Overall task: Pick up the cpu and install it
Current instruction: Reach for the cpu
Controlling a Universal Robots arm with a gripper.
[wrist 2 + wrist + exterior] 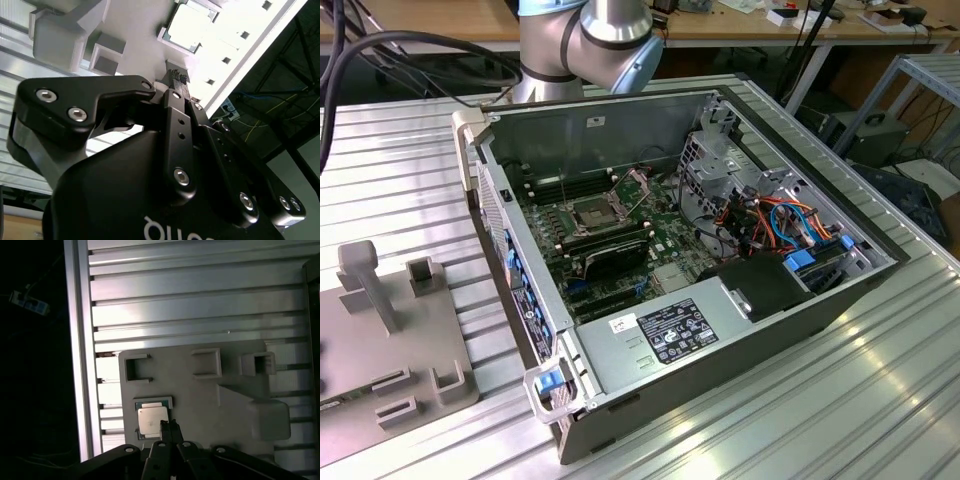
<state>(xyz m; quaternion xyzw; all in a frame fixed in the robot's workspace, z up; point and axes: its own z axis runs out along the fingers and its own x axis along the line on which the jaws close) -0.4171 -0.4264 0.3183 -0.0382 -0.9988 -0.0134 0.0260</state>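
Table [800, 400]: ribbed aluminium, carrying the computer case and, at the exterior view's left, a grey fixture plate [410, 340].
Computer case [620, 120]: lies on its side with the side panel off. Inside are the motherboard [670, 225] with its black-framed socket [592, 212], a grey power supply [665, 330] along the near wall, and a tangle of orange and blue cables [770, 215] towards the exterior view's right.
Arm [585, 35]: its base stands behind the case.
Fixture plate [200, 405]: has several raised holders; one square nest [153, 401] holds the cpu.
Gripper [170, 426]: black, poised over the plate, fingers closed together with nothing between them. The tips are well above the nest and touch nothing.
Cpu [151, 420]: lies flat in the nest, silver top up, also seen in the second wrist view [189, 27] past the gripper [178, 75].
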